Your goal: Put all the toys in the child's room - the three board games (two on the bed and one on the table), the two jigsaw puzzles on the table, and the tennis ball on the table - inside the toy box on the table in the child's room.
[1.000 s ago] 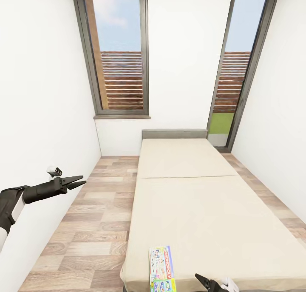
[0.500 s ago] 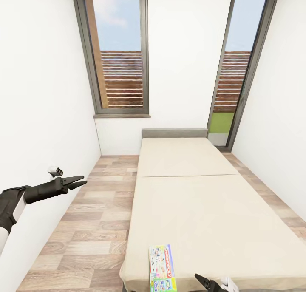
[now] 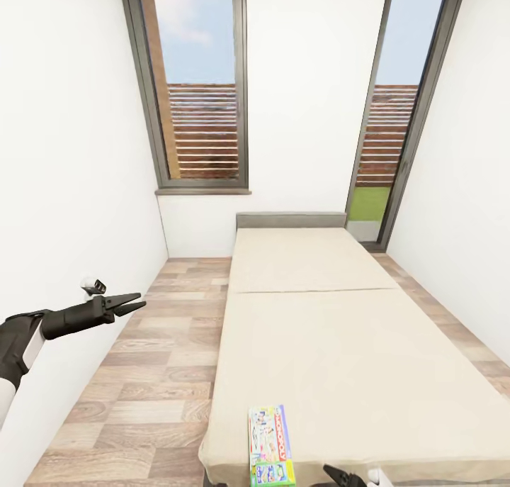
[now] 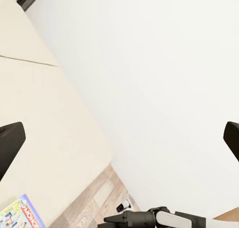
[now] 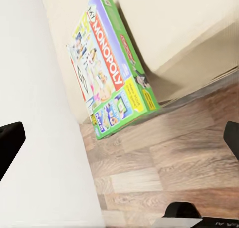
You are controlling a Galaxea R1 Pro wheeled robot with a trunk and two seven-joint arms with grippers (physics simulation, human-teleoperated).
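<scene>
Head view: bed [image 3: 340, 345] runs from lower centre up to the grey headboard under the windows. One board game [image 3: 271, 444] lies flat at the bed's near edge, bottom centre of frame, long axis along the bed's length, near end slightly overhanging the foot edge. Wrist views show Monopoly lettering and a green border [image 5: 112, 73]; a corner of it also sits at the lower left of the left wrist view [image 4: 20, 215].

Right gripper [image 3: 345, 476] pokes in at the bottom edge, just right of the game and near it. Its finger pads [image 5: 10, 146] sit at the far left and right edges of the right wrist view, so it's spread wide, nothing between them. The game sits upper centre in that view, ahead of the gripper.

Left gripper [image 3: 127, 304] is at mid-left, out over the wood floor by the wall, well apart from the game. Tips look a little parted; its own wrist view shows pads [image 4: 10, 146] at both frame edges, so likely spread too, holding nothing.

Right arm is clearly the nearer one; the game lies to its left, so a pick would probably go across the short width. Second game on the bed: can't spot it here.
</scene>
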